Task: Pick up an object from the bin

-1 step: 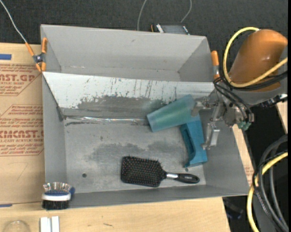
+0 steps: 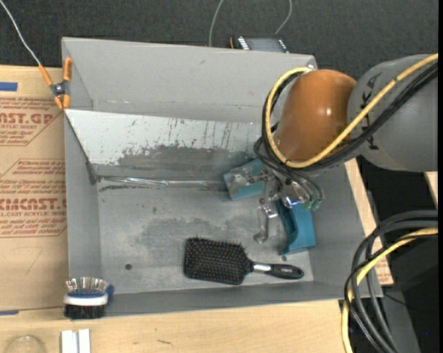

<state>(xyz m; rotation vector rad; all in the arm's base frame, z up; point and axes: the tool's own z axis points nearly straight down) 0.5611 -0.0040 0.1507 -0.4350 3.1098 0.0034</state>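
My gripper [image 2: 263, 230] hangs low over the right part of the bin, under the arm's orange cover. A blue blocky plastic thing [image 2: 300, 230] lies right beside it on its right, touching or nearly touching. A teal-blue boxy thing [image 2: 243, 182] sits just up and left of the gripper, near the bin's back slope. A black oval hairbrush [image 2: 215, 261], its black handle [image 2: 283, 271] pointing right, lies on the floor below the gripper, close to the front wall.
The arm and its cables cover the bin's right side. The left half of the bin floor is bare, scuffed metal. The sloping back wall rises behind the teal thing.
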